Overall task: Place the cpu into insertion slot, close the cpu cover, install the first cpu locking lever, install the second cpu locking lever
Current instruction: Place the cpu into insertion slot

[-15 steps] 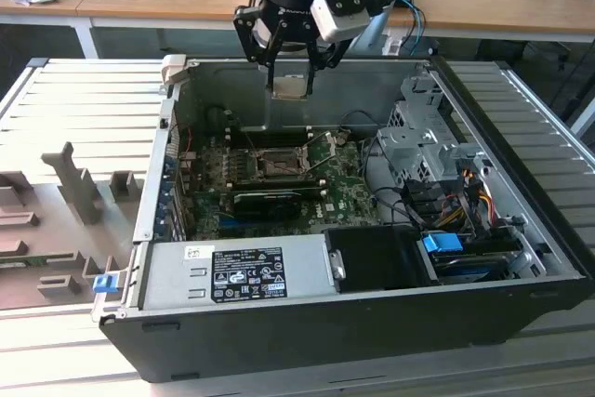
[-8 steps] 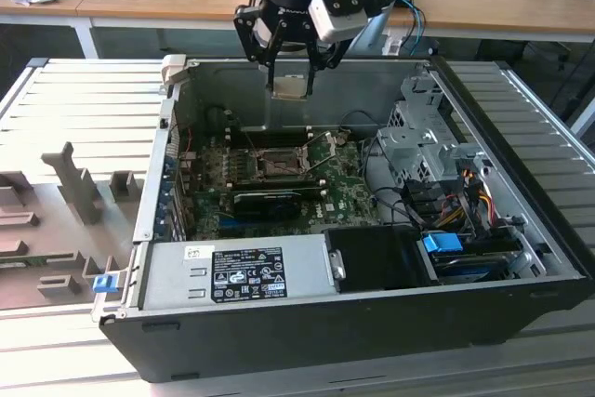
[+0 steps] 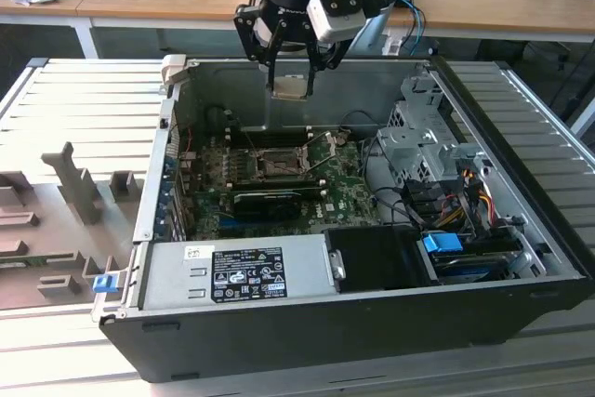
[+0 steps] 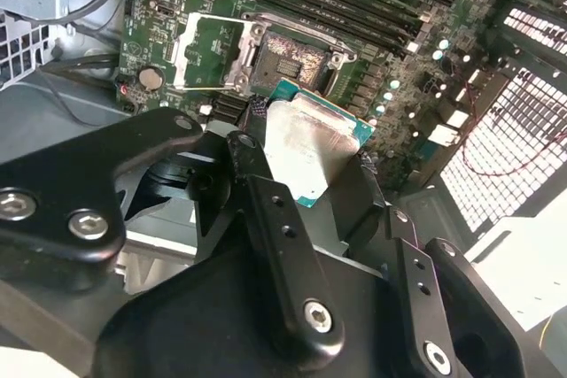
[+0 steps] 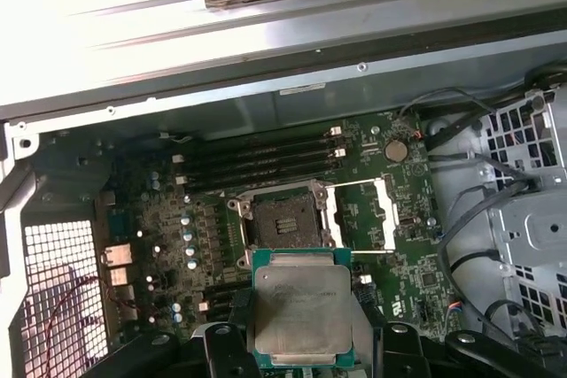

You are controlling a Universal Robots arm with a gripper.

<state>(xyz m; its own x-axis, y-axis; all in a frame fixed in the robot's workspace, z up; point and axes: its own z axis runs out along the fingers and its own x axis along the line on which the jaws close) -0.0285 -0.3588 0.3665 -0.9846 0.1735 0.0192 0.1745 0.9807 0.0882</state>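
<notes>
**Exterior view.** Pincer (image 3: 289, 81) over open computer case (image 3: 521, 230), closed on cpu (image 3: 290, 88). Chip held flat, well above motherboard (image 3: 344, 183). Insertion slot (image 3: 278, 166) uncovered on the board, lower in the picture.

**Second wrist view.** Cpu (image 4: 306, 148) clamped by opposite edges between black fingers (image 4: 257, 143), silver top outward, green border showing. Insertion slot (image 4: 292, 59) beyond the chip's far edge, apart from it. Cpu cover (image 4: 208, 49) swung open beside the slot, off the pin field.

**First wrist view.** Cpu (image 5: 299, 312) roughly square to insertion slot (image 5: 283, 223), edges near parallel to the silver frame. Cpu cover (image 5: 368, 212) laid back on the side toward the coin cell (image 5: 396, 150).

**Handling note (judgement).**
- Step in hand: carrying chip to slot, nothing seated yet.
- Keep chip level and centre over the pin field before any descent.
- Check corner and notch orientation, not legible here.
- Lower straight, without sliding across pins or pressing.
- Likely faults: bent pins from a tilted or offset descent, a snag on the raised cover.
</notes>
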